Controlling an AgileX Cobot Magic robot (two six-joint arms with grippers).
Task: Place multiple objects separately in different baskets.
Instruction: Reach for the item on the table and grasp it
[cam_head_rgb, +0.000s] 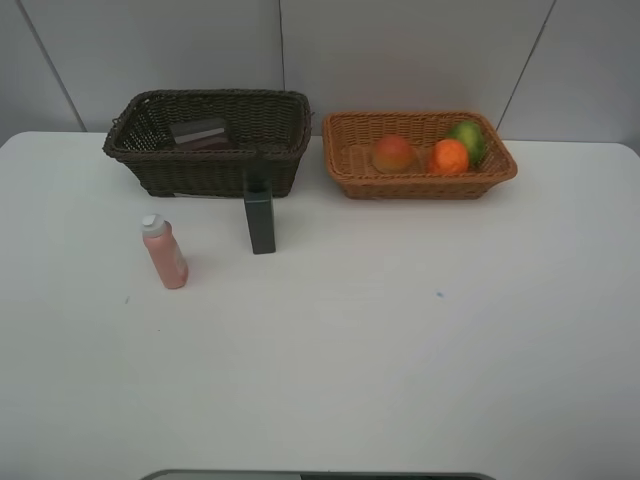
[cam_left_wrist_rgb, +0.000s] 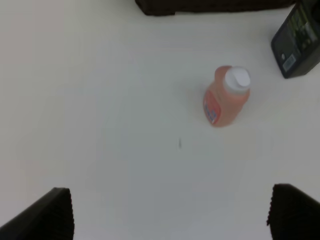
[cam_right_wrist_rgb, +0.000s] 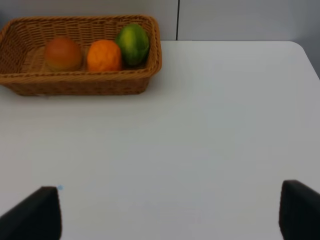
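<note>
The pink white-capped bottle (cam_head_rgb: 165, 252) (cam_left_wrist_rgb: 225, 97) stands on the table in front of the dark brown basket (cam_head_rgb: 215, 172) (cam_left_wrist_rgb: 210, 5). To its right stands the dark rectangular bottle (cam_head_rgb: 260, 220) (cam_left_wrist_rgb: 298, 42). A dark grey object lies inside the dark basket. The tan basket (cam_head_rgb: 415, 186) (cam_right_wrist_rgb: 75, 85) holds a red-orange fruit (cam_head_rgb: 393, 153) (cam_right_wrist_rgb: 62, 53), an orange (cam_head_rgb: 449, 157) (cam_right_wrist_rgb: 104, 56) and a green fruit (cam_head_rgb: 467, 140) (cam_right_wrist_rgb: 133, 44). My left gripper (cam_left_wrist_rgb: 170, 215) is open, well short of the pink bottle. My right gripper (cam_right_wrist_rgb: 170, 210) is open, far from the tan basket. Neither arm shows in the exterior view.
The white table (cam_head_rgb: 400, 340) stretches wide in front of the baskets. A grey panelled wall (cam_head_rgb: 400, 50) rises right behind them. The table's right edge (cam_right_wrist_rgb: 307, 55) shows in the right wrist view.
</note>
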